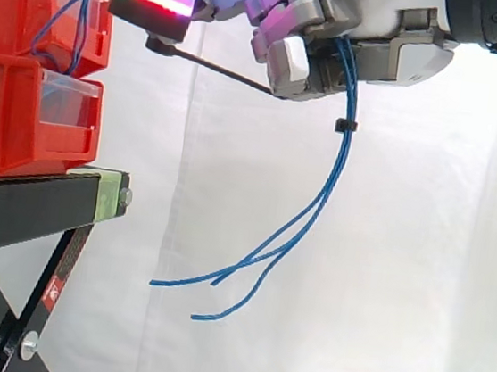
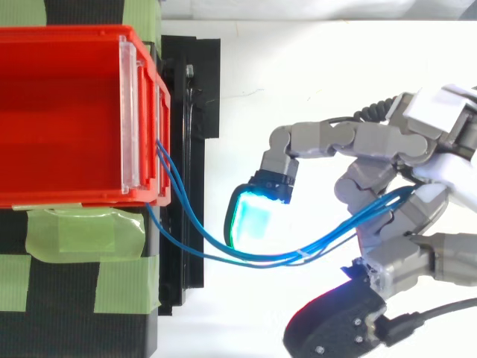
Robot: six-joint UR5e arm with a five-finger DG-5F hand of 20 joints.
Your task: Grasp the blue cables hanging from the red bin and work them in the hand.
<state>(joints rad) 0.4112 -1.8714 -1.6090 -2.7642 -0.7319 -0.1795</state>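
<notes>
The red bin (image 2: 67, 195) takes the upper left of the top view. My hand (image 1: 372, 47) sits at the top right of the side view, fingers curled round the blue cables (image 1: 330, 182). The cables sag from the bin's right edge across the centre into my grip. Below it they hang free, with 3 loose ends trailing toward lower centre.

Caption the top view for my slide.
Hand curled round blue cables that run from the red bin.
</notes>
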